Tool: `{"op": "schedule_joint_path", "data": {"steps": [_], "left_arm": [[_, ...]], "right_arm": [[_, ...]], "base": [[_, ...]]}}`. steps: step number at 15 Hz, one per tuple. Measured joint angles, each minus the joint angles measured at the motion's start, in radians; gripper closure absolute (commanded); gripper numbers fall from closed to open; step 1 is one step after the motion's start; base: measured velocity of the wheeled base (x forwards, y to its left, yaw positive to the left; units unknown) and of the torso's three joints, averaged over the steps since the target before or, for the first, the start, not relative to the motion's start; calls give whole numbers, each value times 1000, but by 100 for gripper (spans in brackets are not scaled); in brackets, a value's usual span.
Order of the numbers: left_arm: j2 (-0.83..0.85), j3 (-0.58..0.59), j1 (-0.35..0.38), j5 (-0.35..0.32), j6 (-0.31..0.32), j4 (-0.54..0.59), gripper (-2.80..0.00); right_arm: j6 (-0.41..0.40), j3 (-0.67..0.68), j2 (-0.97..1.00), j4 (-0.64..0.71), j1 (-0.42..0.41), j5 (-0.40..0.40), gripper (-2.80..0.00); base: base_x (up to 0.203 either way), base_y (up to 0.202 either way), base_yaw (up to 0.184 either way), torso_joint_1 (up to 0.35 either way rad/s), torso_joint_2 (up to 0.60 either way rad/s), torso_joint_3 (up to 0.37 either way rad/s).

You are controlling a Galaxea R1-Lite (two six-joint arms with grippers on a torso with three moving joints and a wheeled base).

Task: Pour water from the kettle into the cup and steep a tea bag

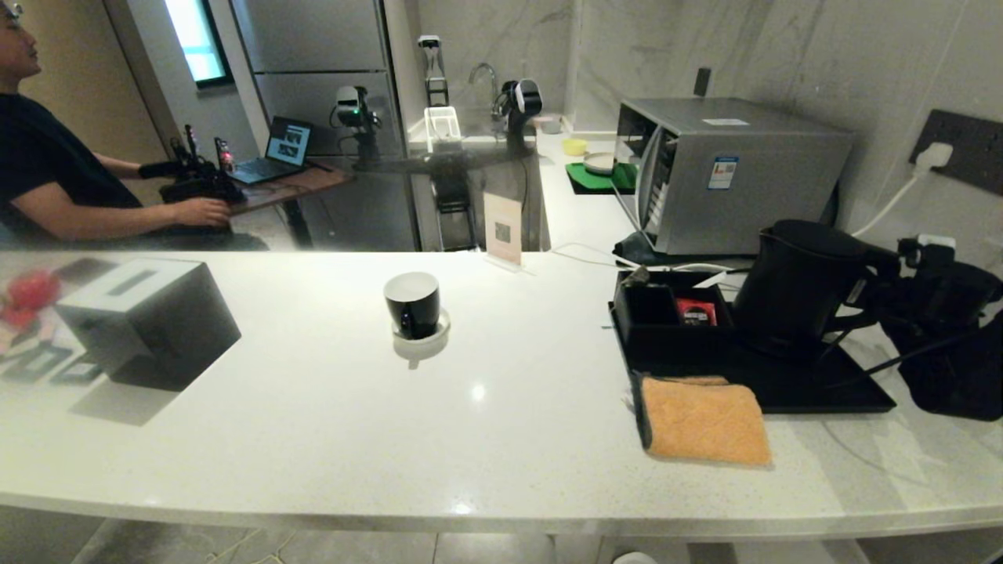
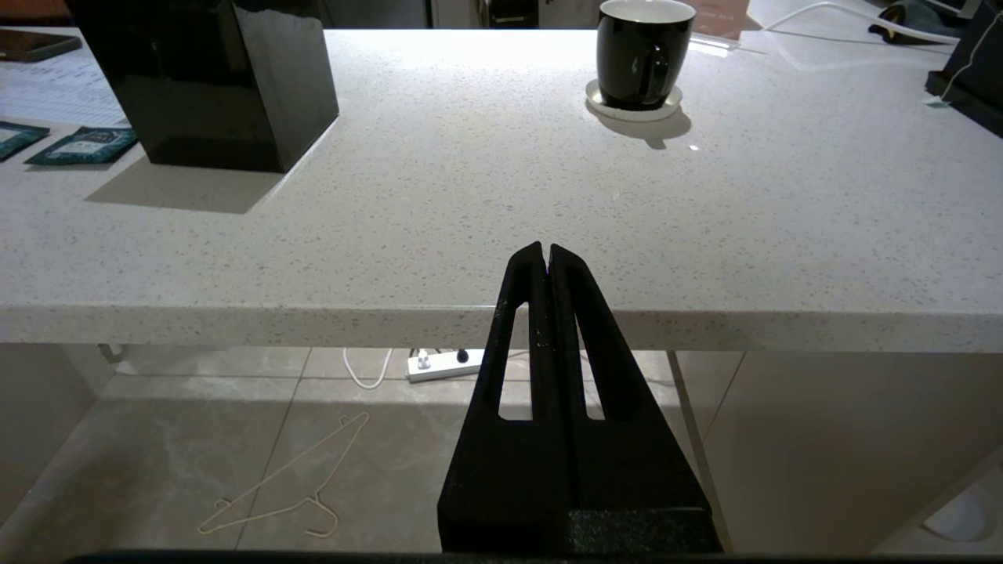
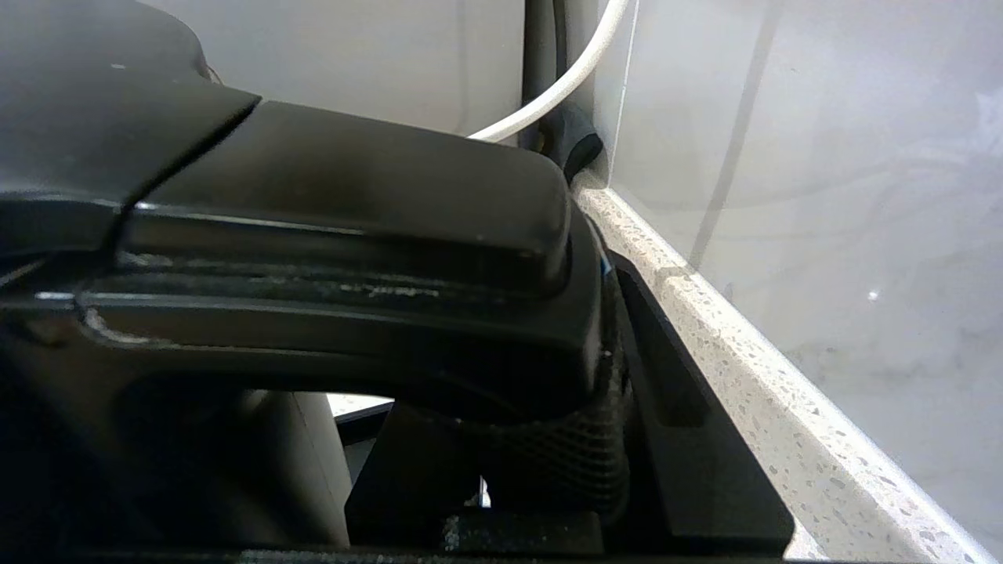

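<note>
A: Kettle (image 1: 795,286) first: it stands on the black tray (image 1: 831,395) at the right end of the counter (image 1: 486,423), not lifted. Our right gripper (image 1: 881,294) is at its handle (image 3: 353,196), and in the right wrist view the fingers (image 3: 689,439) sit on either side of that handle. Whether they pinch it firmly, we cannot tell.

B: And the cup (image 1: 412,304)?

A: On its saucer (image 1: 423,335) mid-counter, well apart from the kettle. Its white inside looks dry to us, though we see only part of it, and no string hangs over the rim.

B: So nothing poured. The tea bag?

A: We cannot pick it out for certain. A thin white string shows by the black box (image 1: 666,317) on the tray; the bag may be there.

B: Our left gripper (image 2: 546,258)?

A: Closed on nothing, parked above the counter, near its front edge.

B: Then we judge almost everything remains: lift, carry across, pour, set the kettle down, then fetch the bag and steep it.
</note>
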Motion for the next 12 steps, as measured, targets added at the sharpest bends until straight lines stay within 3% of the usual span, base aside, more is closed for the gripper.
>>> {"op": "schedule_joint_path", "data": {"steps": [12], "left_arm": [[0,0,0,0,0,0,0]], "right_arm": [[1,16,-50,-1,0,0,0]], "base": [[0,0,0,0,0,0]]}}
